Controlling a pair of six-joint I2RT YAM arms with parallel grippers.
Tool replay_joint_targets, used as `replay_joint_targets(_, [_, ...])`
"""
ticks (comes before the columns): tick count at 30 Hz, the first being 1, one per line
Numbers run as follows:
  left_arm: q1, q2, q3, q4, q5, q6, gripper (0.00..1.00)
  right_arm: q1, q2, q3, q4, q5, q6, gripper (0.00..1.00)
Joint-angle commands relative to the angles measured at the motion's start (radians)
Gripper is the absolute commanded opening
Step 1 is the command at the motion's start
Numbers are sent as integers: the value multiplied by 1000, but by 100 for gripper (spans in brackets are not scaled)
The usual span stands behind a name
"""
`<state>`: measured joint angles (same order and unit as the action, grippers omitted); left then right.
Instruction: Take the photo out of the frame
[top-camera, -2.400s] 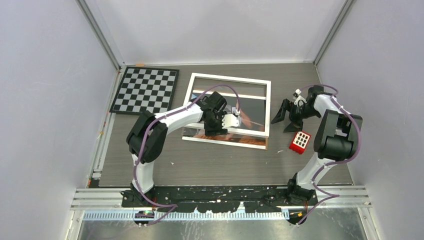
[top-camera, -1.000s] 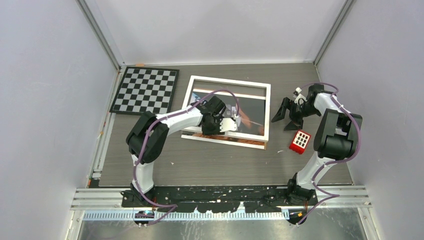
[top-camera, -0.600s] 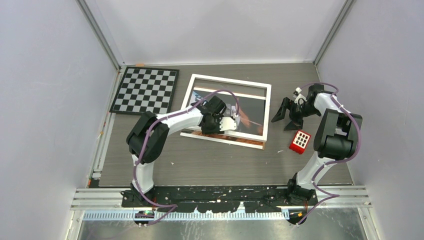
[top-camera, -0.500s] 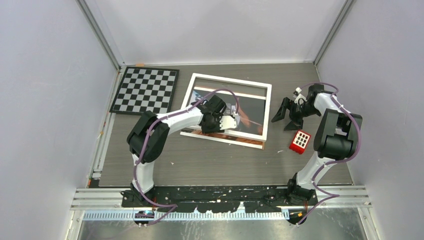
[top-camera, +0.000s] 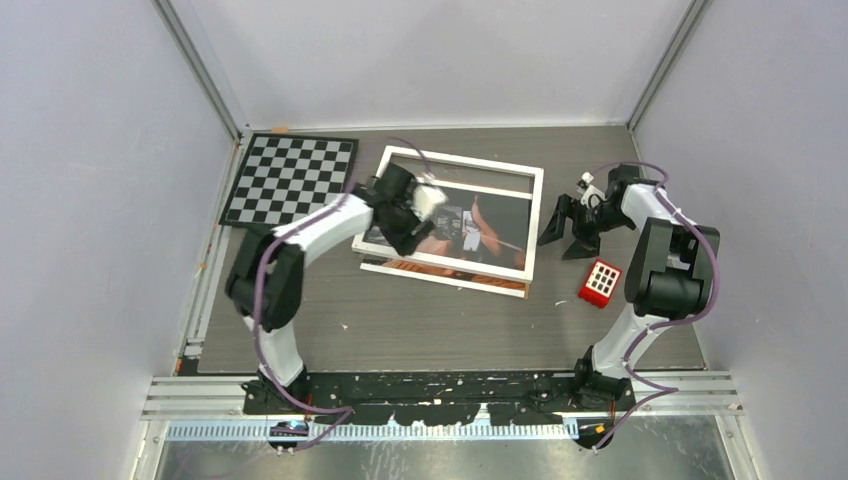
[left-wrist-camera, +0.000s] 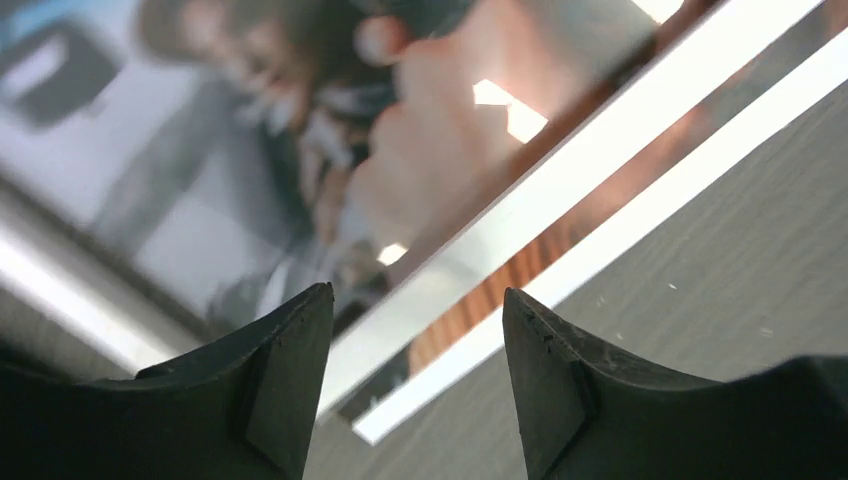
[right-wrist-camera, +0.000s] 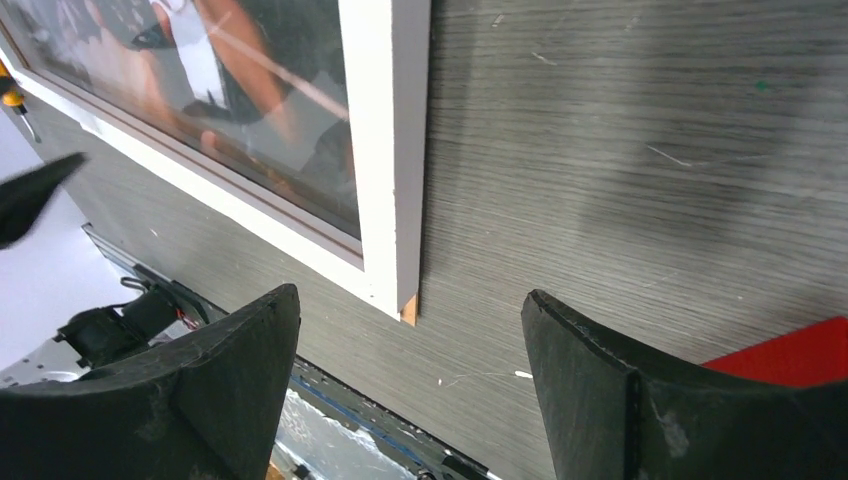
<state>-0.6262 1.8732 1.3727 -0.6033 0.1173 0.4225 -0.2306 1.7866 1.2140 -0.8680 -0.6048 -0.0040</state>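
Ahead of my left pincer, spread and empty, the photo shows tan skin and blue-grey under the white-bordered frame; right pincer gapes wide.

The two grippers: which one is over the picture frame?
The left gripper: it is above the left part of the frame, over the photo, whereas the right gripper is off the frame's right edge, above the table near the red block.
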Motion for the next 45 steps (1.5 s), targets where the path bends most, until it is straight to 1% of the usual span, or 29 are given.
replay_joint_targets(1, [200,-259,-79,42,268,-424,65,31,-68,39,1,-15,-52,85])
replay_joint_targets(3, [278,-354,-170,80,328,-564,65,54,-91,33,10,-17,-68,83])
replay_joint_targets(4, [316,-398,-227,88,358,-609,65,71,-105,28,17,-19,-82,82])
replay_joint_targets(7, [419,-488,-319,57,438,-682,64,124,-156,5,43,-20,-113,82])
replay_joint_targets(10, [530,-530,-423,48,537,-751,63,196,-214,-23,78,-21,-160,81])
replay_joint_targets(13, [617,-522,-533,139,614,-880,61,292,-268,-52,126,11,-206,81])
replay_joint_targets(14, [621,-506,-558,174,642,-906,60,320,-284,-58,141,25,-219,81])
replay_joint_targets(16, [622,-465,-589,210,654,-943,58,371,-307,-62,156,47,-235,80])
replay_joint_targets(17, [622,-447,-608,254,662,-972,56,391,-312,-63,157,49,-249,79])
replay_joint_targets(20, [621,-429,-669,386,619,-1030,55,450,-318,-83,174,78,-289,77])
replay_joint_targets(22, [622,-405,-685,427,607,-1047,54,483,-312,-83,175,96,-287,76])
replay_joint_targets(28, [621,-309,-659,447,570,-1060,48,534,-332,-105,200,131,-283,73])
replay_joint_targets(38, [622,-199,-607,476,553,-1101,44,656,-389,-199,285,233,-337,66])
replay_joint_targets(41, [621,-178,-588,486,565,-1114,41,690,-386,-219,314,271,-349,64])
replay_joint_targets(45, [621,-175,-577,495,598,-1139,36,735,-383,-251,370,329,-369,58])
